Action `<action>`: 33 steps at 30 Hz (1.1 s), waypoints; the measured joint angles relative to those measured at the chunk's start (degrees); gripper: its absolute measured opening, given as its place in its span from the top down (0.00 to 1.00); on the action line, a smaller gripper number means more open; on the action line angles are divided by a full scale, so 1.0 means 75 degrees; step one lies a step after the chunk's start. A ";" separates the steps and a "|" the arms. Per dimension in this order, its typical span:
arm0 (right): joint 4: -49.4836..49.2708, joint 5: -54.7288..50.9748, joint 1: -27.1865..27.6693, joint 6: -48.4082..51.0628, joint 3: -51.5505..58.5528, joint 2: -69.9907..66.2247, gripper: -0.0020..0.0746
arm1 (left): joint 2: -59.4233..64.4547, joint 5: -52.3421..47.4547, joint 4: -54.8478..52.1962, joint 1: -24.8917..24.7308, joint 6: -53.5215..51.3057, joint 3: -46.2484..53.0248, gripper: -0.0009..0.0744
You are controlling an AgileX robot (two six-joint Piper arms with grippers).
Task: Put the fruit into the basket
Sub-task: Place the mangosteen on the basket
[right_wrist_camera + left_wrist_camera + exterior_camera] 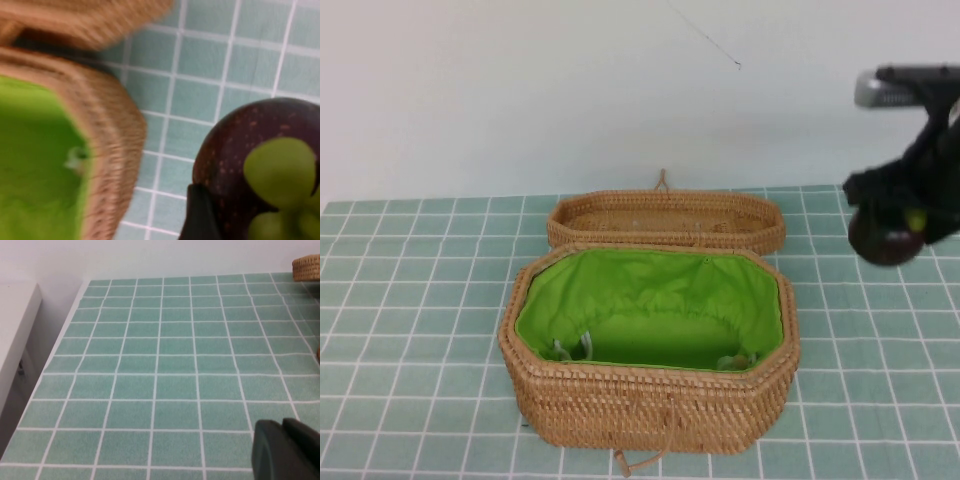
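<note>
The basket [650, 345] sits at the near middle of the worktop [410, 300], a green-tiled surface with white grout lines, its green lining exposed and its lid [665, 220] lying open just behind it. To its right, raised above the worktop, the right claw [900, 215] pinches the fruit [885, 240]. The left claw [287, 450] shows only as a dark edge over bare tiles at the left, and it is shut; a plain white wall [570, 90] closes the far side.

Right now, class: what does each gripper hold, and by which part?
The right gripper, raised right of the basket, clamps the fruit's round body. Left gripper: nothing visible.
</note>
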State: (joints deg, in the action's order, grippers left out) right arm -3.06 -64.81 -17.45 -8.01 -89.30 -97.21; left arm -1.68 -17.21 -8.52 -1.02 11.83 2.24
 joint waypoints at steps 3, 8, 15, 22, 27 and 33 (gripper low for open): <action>-0.0149 -0.0283 -0.0349 0.0078 -0.0566 0.0060 0.54 | 0.0000 0.0000 0.0000 0.0000 0.0000 0.0000 0.99; -0.0289 0.0015 -0.1506 0.0140 -0.0790 -0.0042 0.54 | 0.0000 0.0000 0.0000 0.0000 0.0000 0.0000 0.99; -0.0289 0.1266 -0.2787 0.0100 -0.0790 -0.0799 0.54 | 0.0000 0.0000 0.0000 0.0000 0.0000 0.0000 0.99; -0.0289 0.1572 -0.2915 -0.0006 -0.0790 -0.1820 0.54 | 0.0000 0.0000 0.0000 0.0000 0.0000 0.0000 0.99; -0.0384 0.1445 -0.2915 -0.0035 -0.0790 -0.2380 0.54 | 0.0000 0.0000 0.0000 0.0000 0.0000 0.0000 0.99; -0.0606 0.1381 -0.2915 -0.0035 -0.0790 -0.2762 0.33 | 0.0000 0.0000 0.0000 0.0000 0.0000 0.0000 0.99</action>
State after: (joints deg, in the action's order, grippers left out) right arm -7.61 -54.45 -39.32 -8.27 -95.23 -117.93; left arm -1.68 -17.21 -8.52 -1.02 11.83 2.24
